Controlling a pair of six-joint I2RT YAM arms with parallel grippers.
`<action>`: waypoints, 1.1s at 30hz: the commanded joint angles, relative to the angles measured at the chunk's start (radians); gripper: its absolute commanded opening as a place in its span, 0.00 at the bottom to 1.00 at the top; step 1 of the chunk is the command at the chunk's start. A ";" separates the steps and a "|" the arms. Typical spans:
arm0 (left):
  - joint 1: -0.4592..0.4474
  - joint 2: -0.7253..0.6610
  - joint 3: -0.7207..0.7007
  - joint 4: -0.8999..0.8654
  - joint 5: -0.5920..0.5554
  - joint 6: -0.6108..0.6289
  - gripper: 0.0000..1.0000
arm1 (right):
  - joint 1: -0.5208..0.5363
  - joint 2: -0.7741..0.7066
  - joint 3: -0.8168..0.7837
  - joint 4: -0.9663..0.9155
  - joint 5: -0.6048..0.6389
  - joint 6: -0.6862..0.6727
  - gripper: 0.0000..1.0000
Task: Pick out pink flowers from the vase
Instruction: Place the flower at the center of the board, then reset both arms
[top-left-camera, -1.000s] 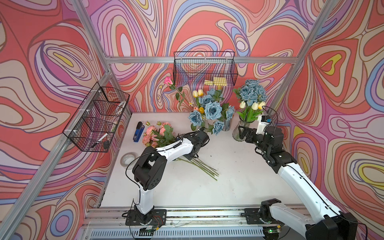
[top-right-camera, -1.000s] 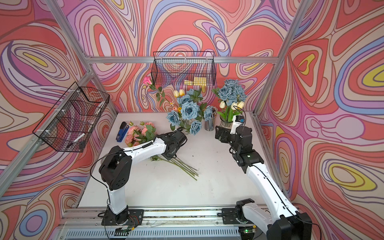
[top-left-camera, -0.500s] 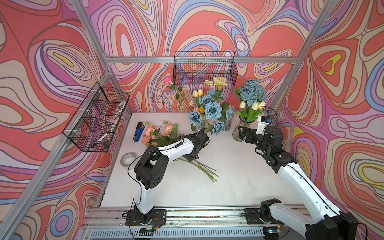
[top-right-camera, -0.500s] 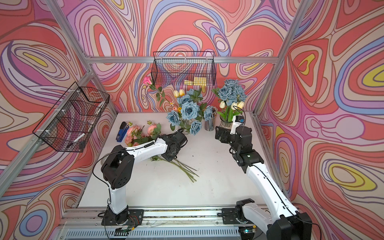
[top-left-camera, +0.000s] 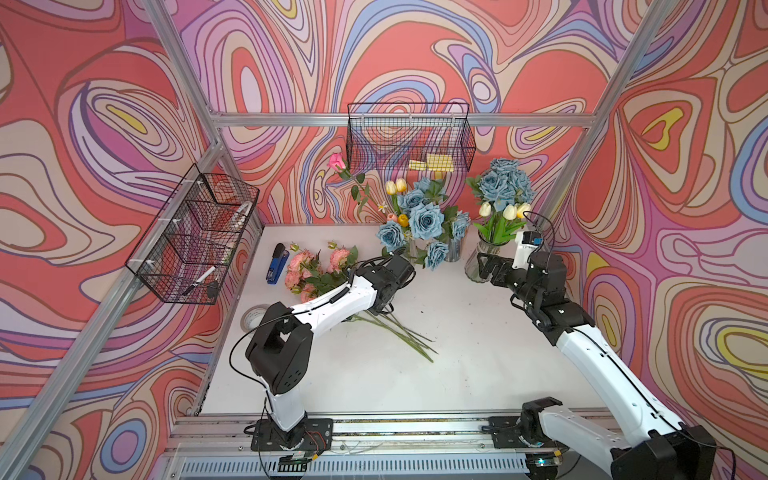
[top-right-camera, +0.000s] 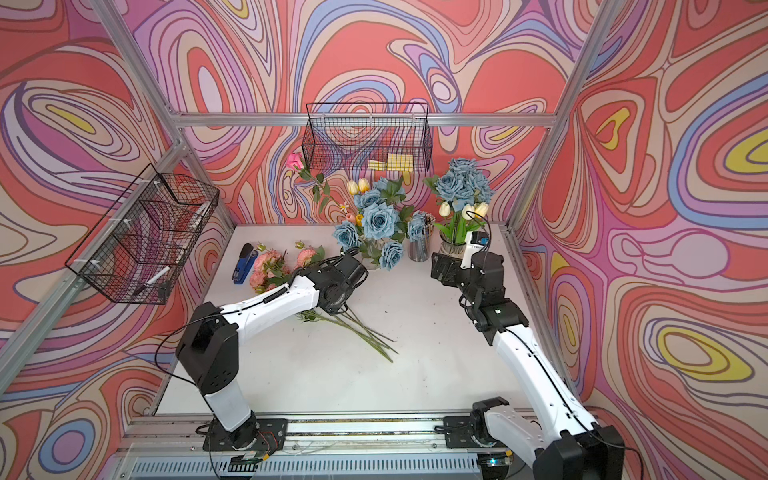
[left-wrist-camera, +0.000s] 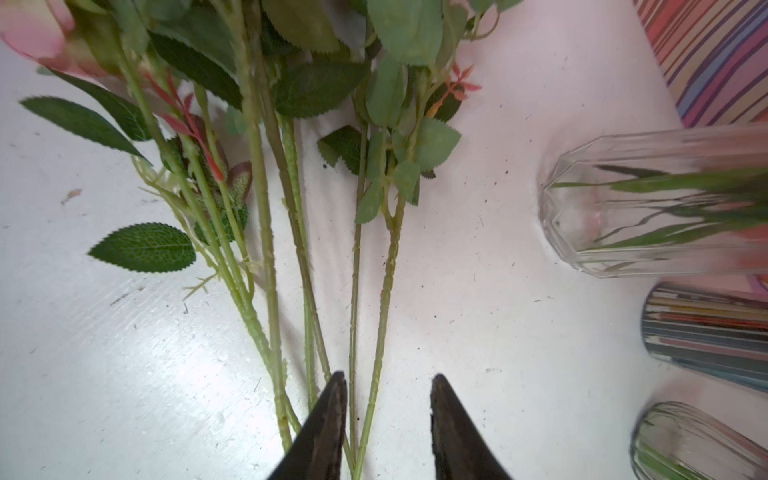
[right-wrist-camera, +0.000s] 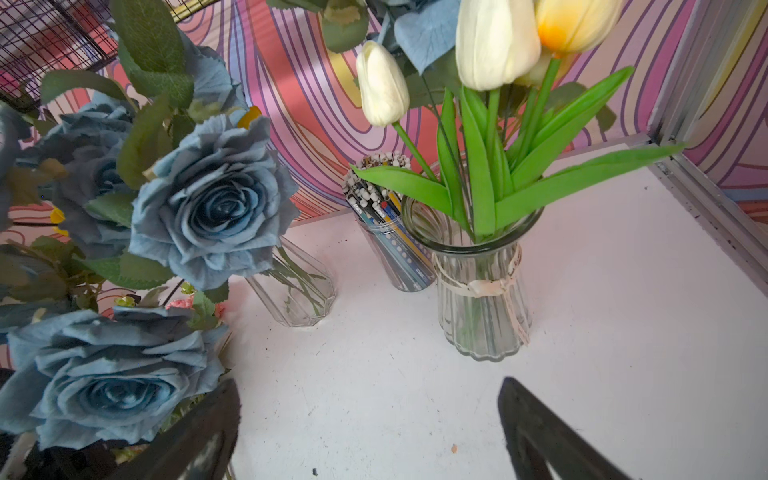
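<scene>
Several pink flowers (top-left-camera: 309, 270) (top-right-camera: 272, 266) lie in a heap on the white table at the back left, their green stems (left-wrist-camera: 266, 266) fanning toward the middle. My left gripper (left-wrist-camera: 387, 376) hovers low over those stems, open, with two thin stems lying loose between its fingers. One pink rose (top-left-camera: 336, 162) (top-right-camera: 294, 160) still stands tall in the faceted glass vase (left-wrist-camera: 623, 208) (right-wrist-camera: 295, 291) among blue roses (top-left-camera: 424, 220). My right gripper (right-wrist-camera: 369, 383) (top-left-camera: 484, 268) is open and empty in front of the ribbed vase (right-wrist-camera: 482, 299) of white tulips.
A pencil cup (right-wrist-camera: 395, 249) stands between the two vases. A blue stapler (top-left-camera: 277, 264) and a tape roll (top-left-camera: 255, 316) lie by the left wall. Wire baskets hang on the back wall (top-left-camera: 409, 137) and left wall (top-left-camera: 195, 241).
My left gripper has opened and let go of a pink flower stem, which now lies with the heap on the table. The right arm has not moved.
</scene>
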 joint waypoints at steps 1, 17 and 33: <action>0.008 -0.046 -0.046 -0.004 -0.114 0.032 0.42 | -0.002 0.003 0.027 -0.021 0.005 -0.006 0.98; 0.074 -0.407 -0.388 0.475 -0.158 0.578 0.78 | -0.002 0.093 0.049 -0.076 0.037 -0.010 0.98; 0.189 -0.546 -0.349 0.503 0.216 1.147 1.00 | -0.002 0.170 -0.096 0.072 0.167 0.019 0.98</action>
